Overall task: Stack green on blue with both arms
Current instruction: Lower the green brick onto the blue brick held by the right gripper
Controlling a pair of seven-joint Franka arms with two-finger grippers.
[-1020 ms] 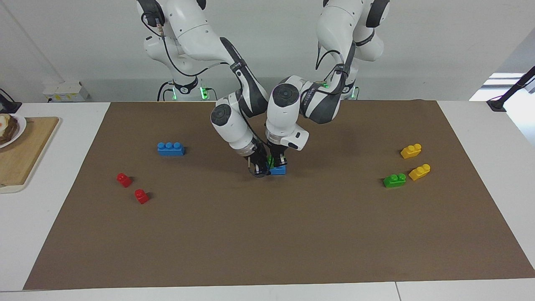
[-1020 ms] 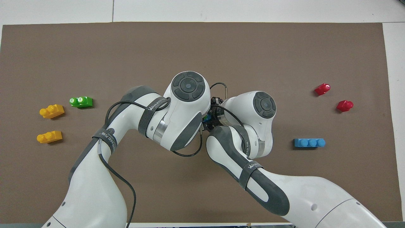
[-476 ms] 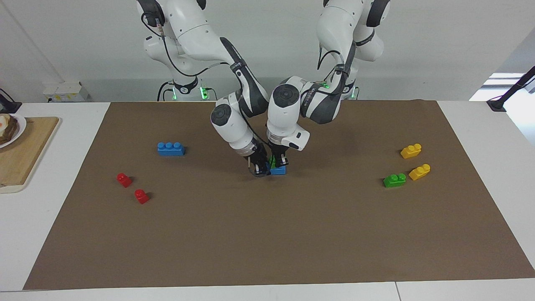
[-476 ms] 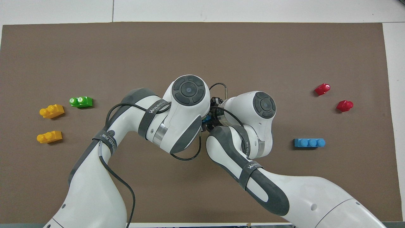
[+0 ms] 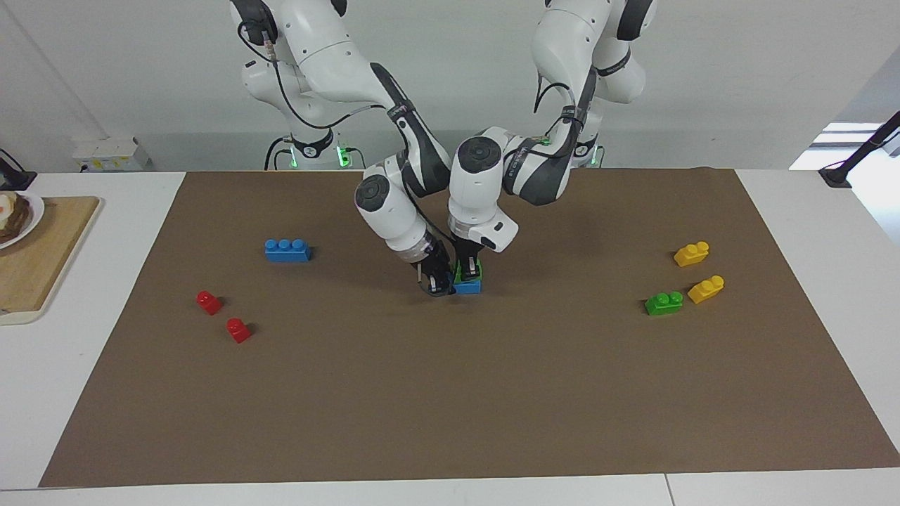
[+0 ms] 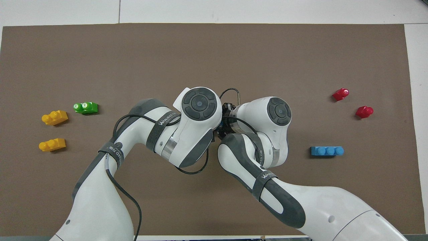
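Note:
In the facing view a green brick (image 5: 468, 272) sits on a blue brick (image 5: 468, 286) at the middle of the brown mat (image 5: 450, 393). My left gripper (image 5: 467, 269) comes down over the pair and is shut on the green brick. My right gripper (image 5: 439, 283) is shut on the blue brick at its end toward the right arm. In the overhead view both wrists cover the grippers and the two bricks. A twin green brick (image 5: 664, 303) lies toward the left arm's end and shows in the overhead view (image 6: 85, 107). A twin blue brick (image 5: 287, 250) lies toward the right arm's end and shows in the overhead view (image 6: 327, 151).
Two yellow bricks (image 5: 691, 254) (image 5: 706, 289) lie beside the twin green brick. Two red bricks (image 5: 209, 302) (image 5: 238, 329) lie farther from the robots than the twin blue brick. A wooden board (image 5: 42, 253) with a plate (image 5: 31, 211) stands off the mat at the right arm's end.
My left wrist has shifted slightly and the green brick has come down onto the blue brick. My right gripper has stayed where it was.

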